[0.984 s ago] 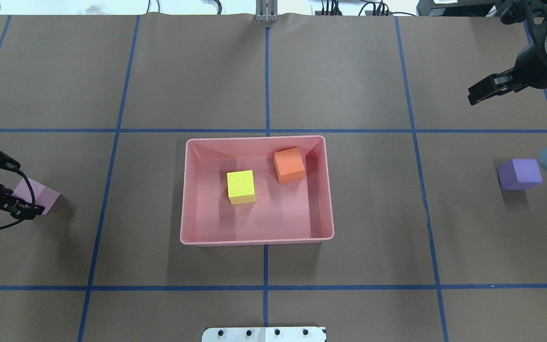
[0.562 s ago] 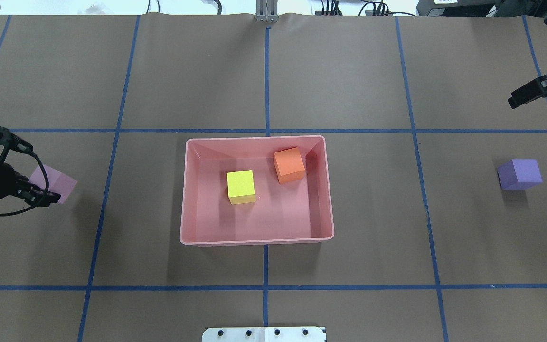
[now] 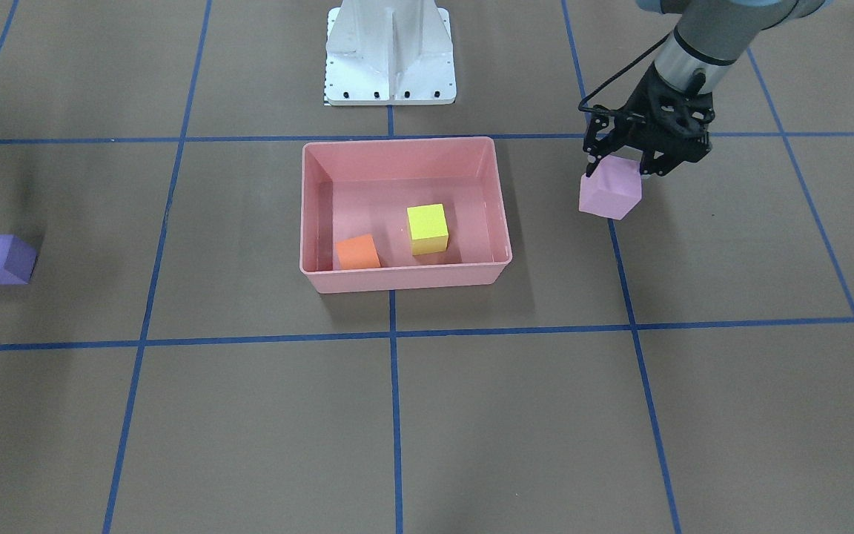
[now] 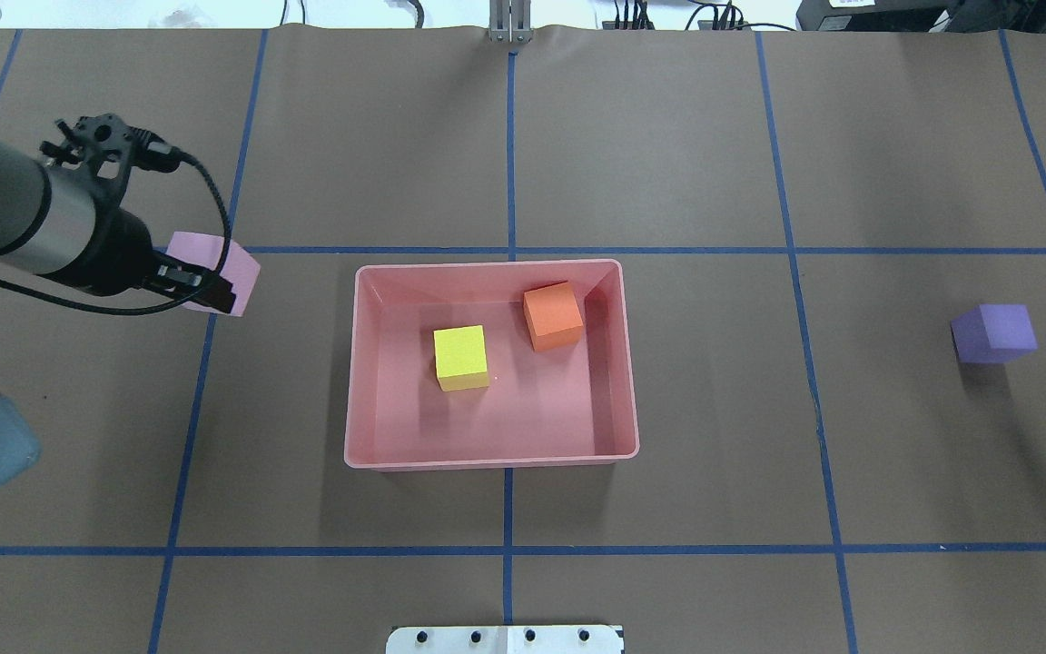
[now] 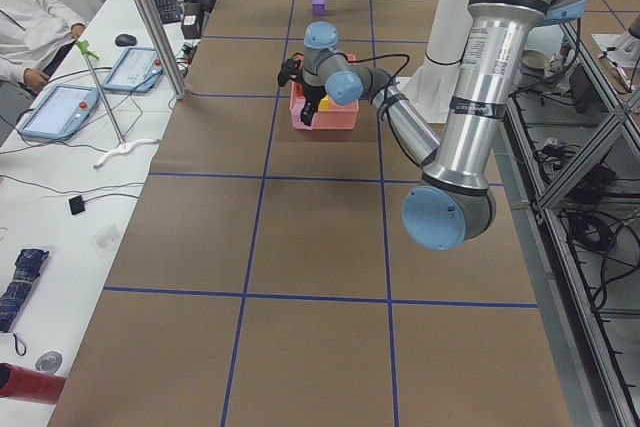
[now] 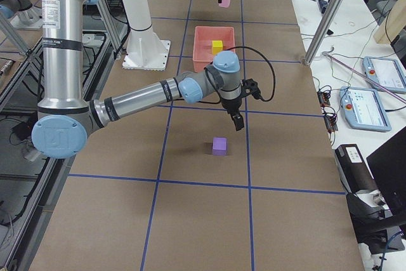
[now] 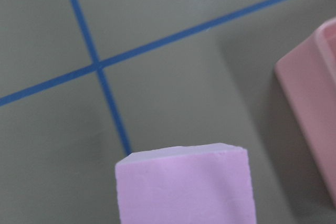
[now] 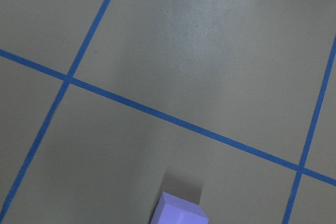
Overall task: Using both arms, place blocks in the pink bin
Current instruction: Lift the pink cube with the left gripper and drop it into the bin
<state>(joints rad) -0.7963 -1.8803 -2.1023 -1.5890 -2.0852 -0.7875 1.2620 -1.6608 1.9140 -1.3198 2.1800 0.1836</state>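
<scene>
Since the earlier frames, the left gripper (image 4: 211, 289) has carried the pink-lilac block (image 4: 203, 255) from the table's left edge toward the pink bin (image 4: 487, 264). Its fingers pinch the block, which is held off the table near the bin's left wall, outside it. The yellow block (image 4: 460, 354) and the orange block (image 4: 553, 313) lie inside the bin. The purple block (image 4: 993, 332) rests on the table, well apart to the right. Whether the right gripper (image 6: 237, 120) is spread or closed cannot be determined.

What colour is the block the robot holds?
The block is light pink-lilac; front-facing view shows it best.
</scene>
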